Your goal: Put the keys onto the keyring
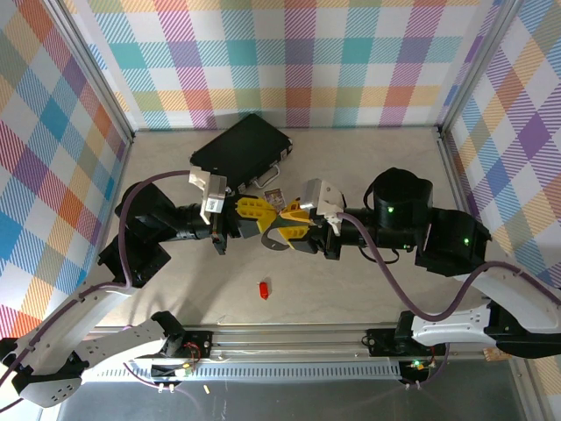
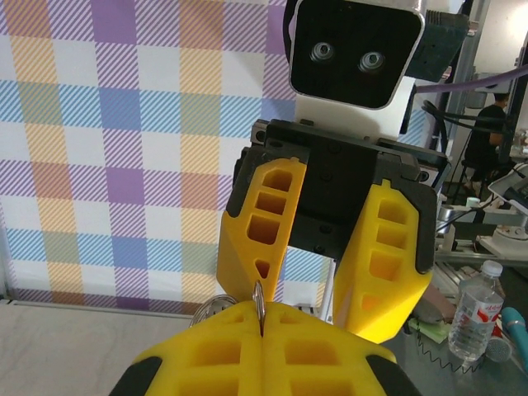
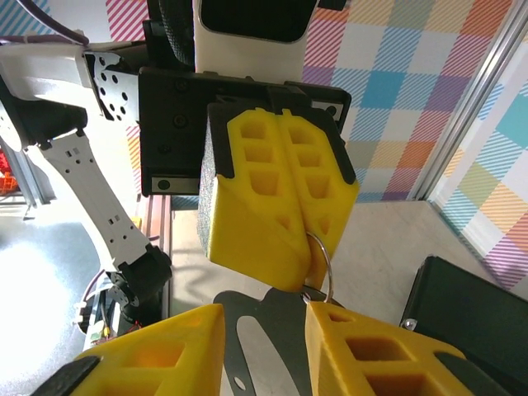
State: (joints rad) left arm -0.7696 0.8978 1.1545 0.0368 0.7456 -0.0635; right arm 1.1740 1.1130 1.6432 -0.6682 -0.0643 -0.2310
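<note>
- The left hand [image 2: 262, 322] is shut and pinches the thin silver-grey metal keyring [image 2: 258, 295] above the counter [image 1: 351, 298].
- The right hand [image 3: 264, 330] faces it, partly open, and I see no grip.
- I judge the step is fetching a key; next the right hand must close on the keyring.
- The tiny bright red oblong key [image 1: 263, 288] lies on the counter, below both hands, nearer the arm bases.

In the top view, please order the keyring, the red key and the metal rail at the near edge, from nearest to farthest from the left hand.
1. keyring: pinched in the left hand.
2. red key: on the table, in front.
3. metal rail: near edge, beyond the key.
</note>
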